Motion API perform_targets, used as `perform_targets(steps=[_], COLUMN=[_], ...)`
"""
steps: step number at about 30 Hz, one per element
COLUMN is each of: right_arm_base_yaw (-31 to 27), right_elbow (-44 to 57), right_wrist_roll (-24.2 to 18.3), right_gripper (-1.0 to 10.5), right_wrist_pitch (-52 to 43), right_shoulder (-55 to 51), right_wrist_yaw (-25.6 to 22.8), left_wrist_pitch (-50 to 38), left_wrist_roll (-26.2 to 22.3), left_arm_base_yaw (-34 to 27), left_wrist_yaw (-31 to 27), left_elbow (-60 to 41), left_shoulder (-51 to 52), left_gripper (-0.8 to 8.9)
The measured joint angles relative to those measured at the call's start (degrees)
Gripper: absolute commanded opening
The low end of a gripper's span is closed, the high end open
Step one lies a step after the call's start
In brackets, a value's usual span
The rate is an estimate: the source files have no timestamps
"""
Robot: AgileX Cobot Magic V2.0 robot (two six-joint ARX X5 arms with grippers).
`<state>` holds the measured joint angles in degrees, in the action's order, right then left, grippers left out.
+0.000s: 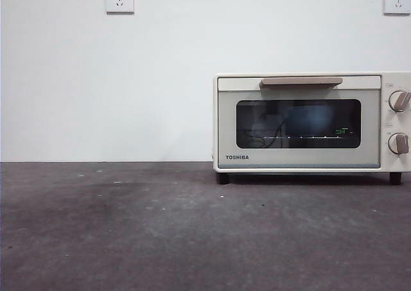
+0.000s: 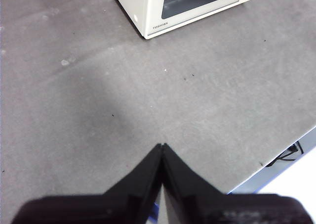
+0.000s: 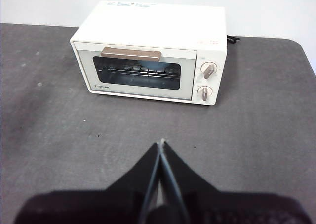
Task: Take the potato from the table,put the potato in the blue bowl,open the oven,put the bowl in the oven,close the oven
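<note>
On the table [image 1: 128, 233]: one oven [image 1: 308, 121], door shut, contents obscured behind dark glass. Left gripper [image 2: 162, 146] and right gripper [image 3: 161, 144] above table before oven, fingers pressed together, empty.

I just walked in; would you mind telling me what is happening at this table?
Nothing is being handled right now. The oven stands on the table with its door closed. What looks like the blue bowl shows dimly through the oven's glass; the potato is not clearly visible in any view. The left end effector and the right end effector both hang shut above bare table, holding nothing.
</note>
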<state>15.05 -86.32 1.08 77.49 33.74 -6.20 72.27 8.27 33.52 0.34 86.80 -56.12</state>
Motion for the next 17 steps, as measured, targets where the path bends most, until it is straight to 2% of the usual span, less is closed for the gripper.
perform_targets(steps=[9,13,14,17], right_arm_base_yaw=[0.00,0.00,0.00,0.00], right_elbow=[0.00,0.00,0.00,0.00], right_wrist_roll=[0.00,0.00,0.00,0.00], right_gripper=[0.0,0.0,0.0,0.0], right_wrist_pitch=[0.02,0.02,0.02,0.02], right_shoulder=[0.24,0.33,0.33,0.44], right_wrist_yaw=[-0.02,0.00,-0.02,0.00], left_wrist_pitch=[-1.49,-3.65,-4.42,-10.05], left_wrist_roll=[0.02,0.02,-0.42,-5.88], left_arm_base_yaw=[0.02,-3.28,-4.13,-6.62], left_wrist_yaw=[-0.20,-1.07,-1.36,-0.98], left_elbow=[0.00,-0.02,-0.02,-0.48], left_shoulder=[-5.38,-6.91,-6.78,-4.96], left_gripper=[-0.04,-0.04,-0.04,-0.04])
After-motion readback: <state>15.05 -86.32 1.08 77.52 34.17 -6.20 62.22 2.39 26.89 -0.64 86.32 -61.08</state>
